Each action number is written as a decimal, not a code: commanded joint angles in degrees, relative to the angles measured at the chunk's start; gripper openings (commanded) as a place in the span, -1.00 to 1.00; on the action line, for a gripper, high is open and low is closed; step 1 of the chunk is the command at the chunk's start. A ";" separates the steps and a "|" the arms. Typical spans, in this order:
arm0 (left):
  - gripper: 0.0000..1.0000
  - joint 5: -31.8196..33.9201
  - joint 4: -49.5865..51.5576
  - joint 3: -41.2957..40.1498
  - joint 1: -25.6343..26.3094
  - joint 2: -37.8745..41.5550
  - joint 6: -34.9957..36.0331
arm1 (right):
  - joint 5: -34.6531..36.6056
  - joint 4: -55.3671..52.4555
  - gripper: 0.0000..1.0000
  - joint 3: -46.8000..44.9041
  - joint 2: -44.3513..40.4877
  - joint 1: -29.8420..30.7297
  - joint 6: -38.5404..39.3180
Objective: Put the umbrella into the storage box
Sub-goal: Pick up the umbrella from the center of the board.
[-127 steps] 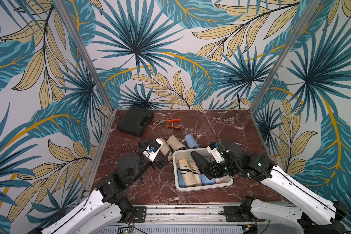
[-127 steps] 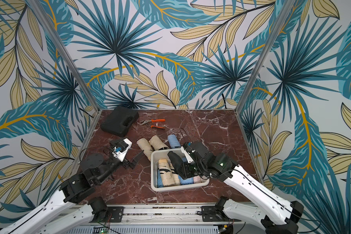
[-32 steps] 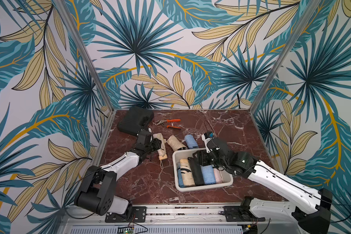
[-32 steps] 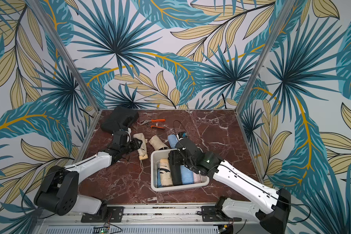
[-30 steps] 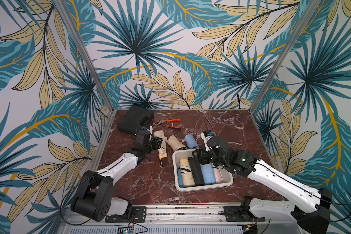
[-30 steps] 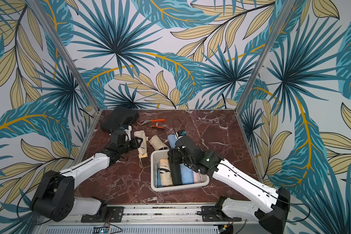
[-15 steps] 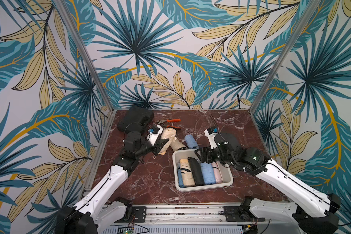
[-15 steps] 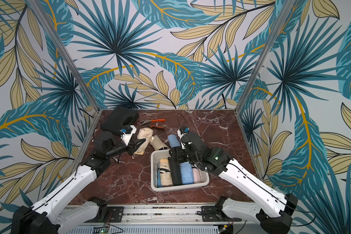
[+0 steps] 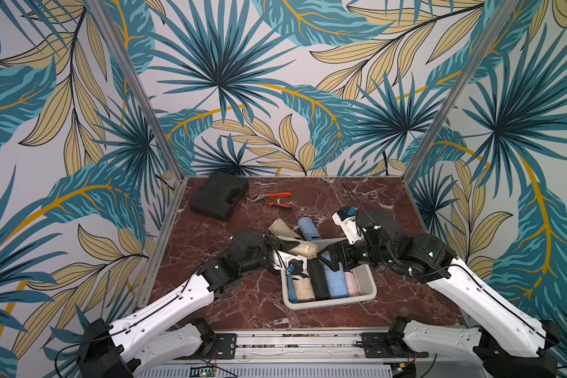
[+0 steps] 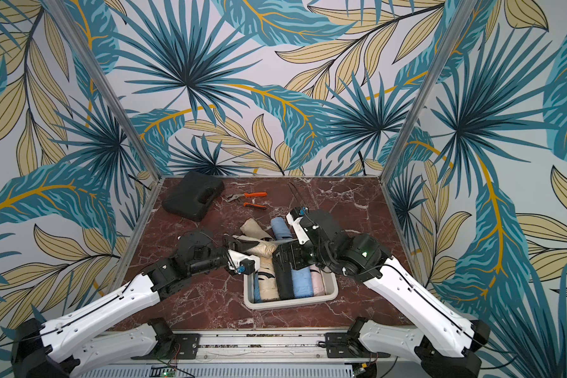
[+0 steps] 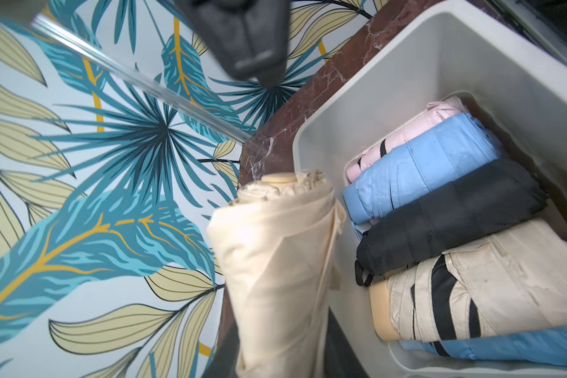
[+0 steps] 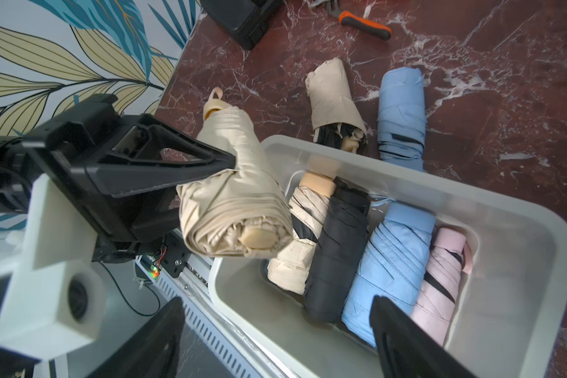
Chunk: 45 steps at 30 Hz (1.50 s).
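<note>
My left gripper (image 9: 283, 248) (image 10: 239, 246) is shut on a rolled cream umbrella (image 9: 303, 249) (image 10: 259, 249) (image 11: 282, 248) (image 12: 236, 196). It holds the roll in the air over the far left corner of the white storage box (image 9: 328, 302) (image 10: 288, 304) (image 11: 406, 65) (image 12: 406, 183). Several folded umbrellas lie side by side in the box: cream with black stripes, black (image 12: 337, 248), blue and pink. My right gripper (image 9: 328, 260) (image 10: 283, 258) (image 12: 275, 314) hangs open above the box's far end, with nothing between its fingers.
Just behind the box, a second cream umbrella (image 9: 280, 227) and a light blue one (image 9: 308, 227) lie on the dark red marble table. A black moulded case (image 9: 218, 194) and orange-handled pliers (image 9: 275, 199) sit at the back left.
My left arm has lifted the cream umbrella off the table and carried it right, over the box. My right gripper has opened wider and risen out of the box.
</note>
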<state>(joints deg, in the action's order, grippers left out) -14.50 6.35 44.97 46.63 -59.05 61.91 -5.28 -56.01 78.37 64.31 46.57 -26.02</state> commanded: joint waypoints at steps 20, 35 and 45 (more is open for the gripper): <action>-1.00 4.79 -10.88 0.11 6.52 -1.12 23.88 | -6.62 -4.50 0.85 2.97 7.90 -0.09 5.87; -1.00 1.77 -8.90 0.11 7.29 -2.12 27.12 | -16.10 -8.50 0.85 1.93 10.52 -2.64 11.67; -1.00 1.27 -6.71 -0.06 7.51 -2.26 28.89 | -17.57 -5.73 0.41 2.28 14.05 -2.62 11.30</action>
<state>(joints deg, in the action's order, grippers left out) -12.34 1.26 43.99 53.87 -61.52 88.31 -21.12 -63.09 80.47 78.63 43.97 -14.83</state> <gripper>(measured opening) 0.293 0.714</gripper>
